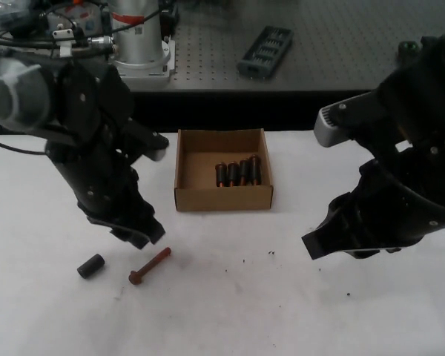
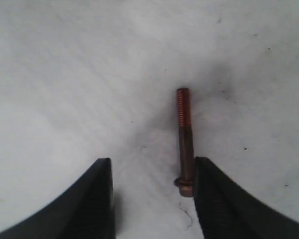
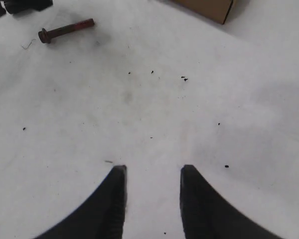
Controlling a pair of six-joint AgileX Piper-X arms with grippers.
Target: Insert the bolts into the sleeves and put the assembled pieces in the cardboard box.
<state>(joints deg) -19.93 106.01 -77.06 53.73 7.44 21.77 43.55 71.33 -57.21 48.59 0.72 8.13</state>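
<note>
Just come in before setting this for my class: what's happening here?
Two robot arms have bolts to fit into sleeves. The left claw hangs open over a loose bolt lying on the bench, with a black sleeve beside it, apart. Neither is gripped. The right claw is open over the bench elsewhere. A few assembled pieces already lie in the cardboard box.

A laboratory: well beyond the left gripper (image 1: 141, 236), a perforated metal table (image 1: 341, 59) holds cables (image 1: 30, 42) and a metal column (image 1: 137, 33).
</note>
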